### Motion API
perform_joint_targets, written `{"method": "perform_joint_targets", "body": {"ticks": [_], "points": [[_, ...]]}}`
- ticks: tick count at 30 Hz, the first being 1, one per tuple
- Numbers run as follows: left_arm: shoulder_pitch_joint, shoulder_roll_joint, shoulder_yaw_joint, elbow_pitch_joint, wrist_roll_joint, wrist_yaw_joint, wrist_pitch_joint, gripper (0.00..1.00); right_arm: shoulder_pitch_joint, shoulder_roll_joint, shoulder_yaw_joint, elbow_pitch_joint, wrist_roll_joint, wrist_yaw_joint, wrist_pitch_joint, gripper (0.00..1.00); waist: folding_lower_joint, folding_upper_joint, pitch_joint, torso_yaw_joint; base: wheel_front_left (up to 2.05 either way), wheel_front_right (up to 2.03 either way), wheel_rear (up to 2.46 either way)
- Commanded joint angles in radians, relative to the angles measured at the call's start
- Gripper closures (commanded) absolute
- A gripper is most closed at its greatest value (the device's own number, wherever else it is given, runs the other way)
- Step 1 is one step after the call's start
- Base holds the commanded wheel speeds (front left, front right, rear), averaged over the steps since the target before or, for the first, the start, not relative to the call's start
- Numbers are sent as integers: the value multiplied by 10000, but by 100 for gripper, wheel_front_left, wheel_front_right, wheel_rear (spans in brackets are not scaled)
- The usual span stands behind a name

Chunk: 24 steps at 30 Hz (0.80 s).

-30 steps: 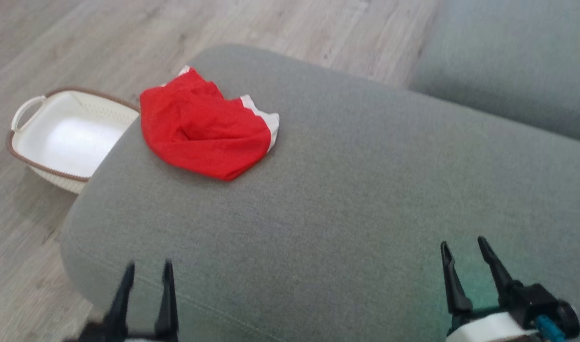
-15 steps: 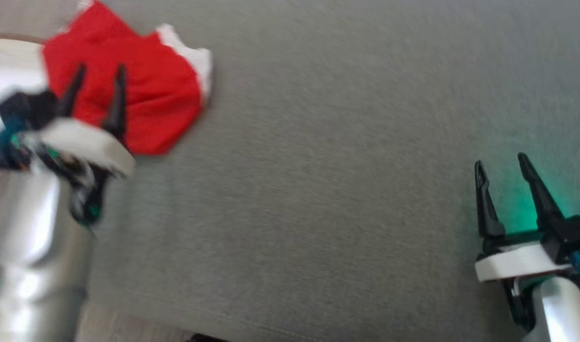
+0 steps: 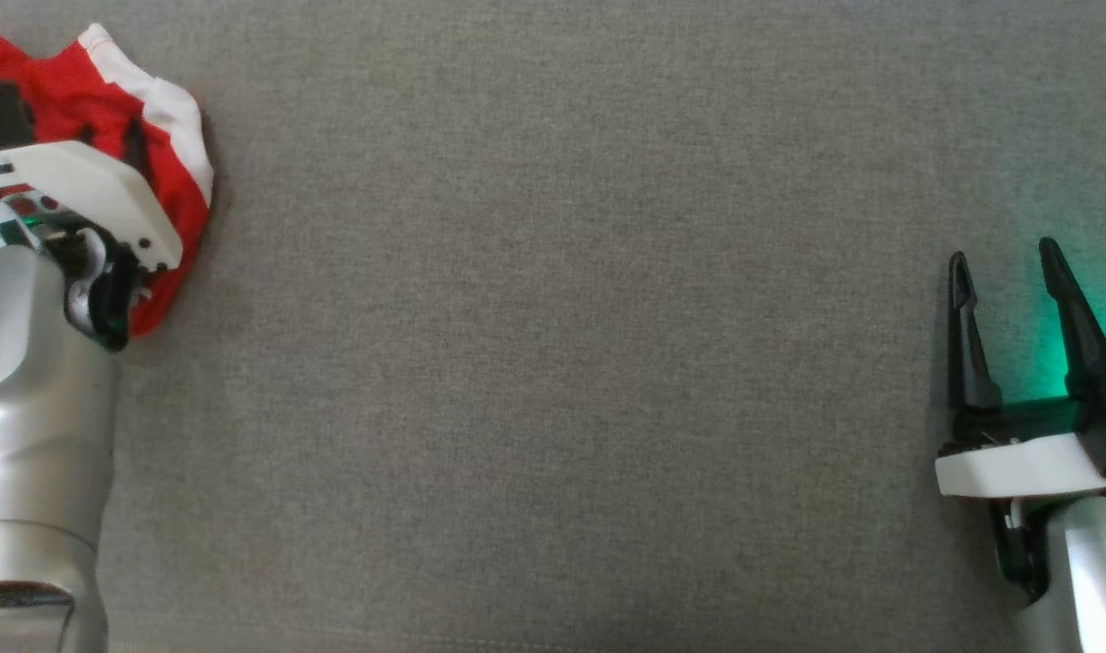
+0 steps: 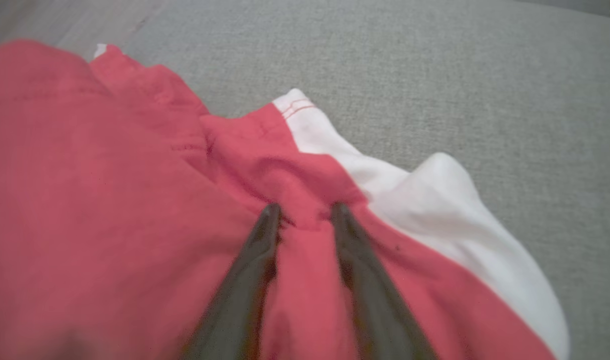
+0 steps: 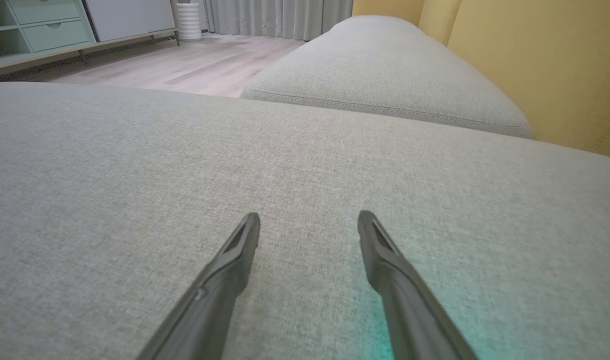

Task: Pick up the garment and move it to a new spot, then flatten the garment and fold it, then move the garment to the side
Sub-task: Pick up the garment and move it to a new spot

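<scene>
Upper left of the head view, left gripper [image 4: 305, 214] tips dig into red-and-white garment [image 4: 110, 190] — clamped or not, can't tell — right gripper [image 3: 1004, 263] spread wide over grey cushion [image 3: 562, 363], lower right.

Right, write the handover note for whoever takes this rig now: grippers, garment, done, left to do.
Left gripper: fingertips pressed into the red-and-white garment, with a ridge of cloth between them; firm grip not confirmed.
Right gripper: open and empty, over the bare grey cushion.
Garment: crumpled on the cushion's left side.
Done: the left gripper is at the garment; not lifted yet.
Left to do: pick up, move, flatten, fold, set aside.
</scene>
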Motion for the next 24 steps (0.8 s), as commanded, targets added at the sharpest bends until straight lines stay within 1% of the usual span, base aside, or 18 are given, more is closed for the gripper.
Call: {"method": "perform_joint_targets", "body": {"ticks": [1, 3, 6, 12, 17, 22, 23, 24], "points": [[217, 367, 26, 235, 78, -79, 167, 100, 351, -50, 158, -22, 68, 71, -15, 0, 0, 0, -153, 36, 0, 0, 0], [200, 302, -109, 500, 55, -177, 161, 100, 361, -21, 141, 0, 104, 71, -15, 0, 0, 0, -310, 97, 0, 0, 0], [88, 296, -201, 627, -58, -291, -160, 100, 350, -14, 212, 57, 137, 71, -15, 0, 0, 0, -569, 184, 0, 0, 0], [-135, 318, -394, 178, -481, -396, -878, 100, 403, 154, 466, 350, 268, 71, -15, 0, 0, 0, -1418, 166, 0, 0, 0], [83, 426, -1014, -1362, -1330, -406, -963, 100, 526, 494, 675, 635, 486, 71, -15, 0, 0, 0, -2411, -236, 0, 0, 0], [732, 502, -1567, -3750, -2591, -408, -336, 100, 854, 715, 780, 857, 678, 71, -15, 0, 0, 0, -3262, -803, 0, 0, 0], [732, 502, -1567, -3750, -2591, -408, -336, 100, 854, 715, 780, 857, 678, 71, -15, 0, 0, 0, -3262, -803, 0, 0, 0], [905, 509, -1626, -4298, -2834, -408, -161, 100, 922, 737, 790, 876, 712, 71, -15, 0, 0, 0, -3387, -926, 0, 0, 0]]}}
